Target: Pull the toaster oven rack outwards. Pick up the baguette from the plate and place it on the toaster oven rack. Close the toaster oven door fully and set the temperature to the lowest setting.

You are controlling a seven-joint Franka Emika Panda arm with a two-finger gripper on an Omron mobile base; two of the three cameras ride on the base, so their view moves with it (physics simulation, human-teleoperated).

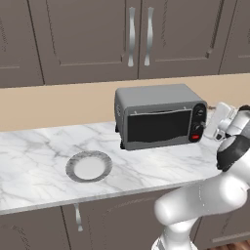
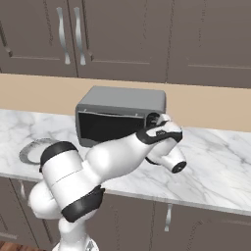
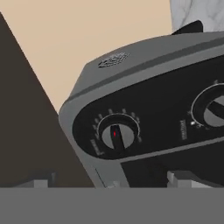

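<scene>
The grey toaster oven point(image 1: 156, 117) stands on the marble counter with its dark-glass toaster oven door point(image 1: 158, 126) upright against the front. Behind that door, the toaster oven rack and the baguette are hidden. To the oven's front left lies the round grey plate point(image 1: 89, 166), with nothing on it. My gripper point(image 1: 211, 128) hovers just right of the oven's black side panel point(image 1: 197, 123), open and holding nothing. In the hand view my gripper point(image 3: 109, 181) faces a round knob point(image 3: 116, 136) with a red mark, and a second knob point(image 3: 213, 111) sits at the right edge.
Brown wall cabinets point(image 1: 136, 34) hang above a tan backsplash. The marble counter point(image 1: 34, 156) runs left and right of the oven. My own white arm point(image 2: 112, 162) crosses in front of the oven in the right base view. Base cabinet fronts lie below the counter edge.
</scene>
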